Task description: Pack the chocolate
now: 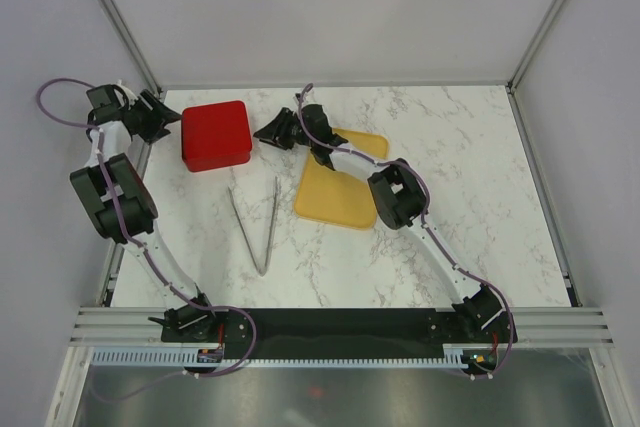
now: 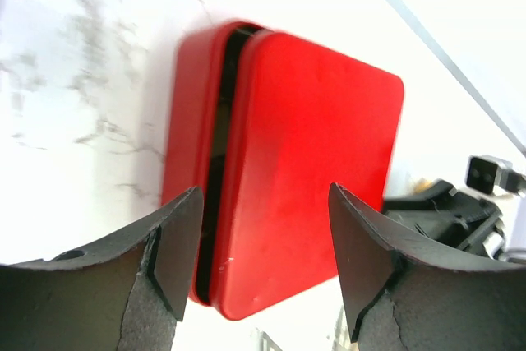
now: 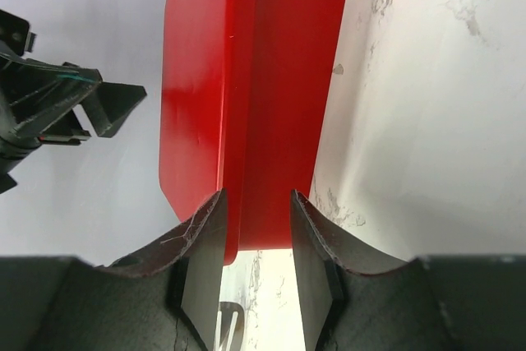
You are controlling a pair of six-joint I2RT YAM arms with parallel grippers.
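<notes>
At the far left of the marbled counter (image 1: 470,197), a red box (image 1: 215,135), square with rounded corners. Lid on, with a dark seam between lid and base showing in the left wrist view.

Just left of the box, at the counter's left edge, the left gripper (image 2: 265,189), aimed at the box. Jaws spread wide and holding nothing, the box's near corner showing in the gap between them. No contact visible.

Just right of the box, the right gripper (image 3: 257,194), likewise aimed at it. Jaws parted only narrowly, with nothing clearly pinched. Red side of the box filling the gap beyond the tips; touching or not, impossible to tell.

Right of the box, a flat yellow tray (image 1: 330,202) lying on the counter, partly covered by the right arm reaching across it.

Nearer than the box and tray, between the two arms, metal tongs (image 1: 264,265) lying flat. Legs splayed toward the far side and joined at the near end, well apart from both sets of jaws.

Chocolate not visible in any of the three views. No telling whether inside the closed red box.
</notes>
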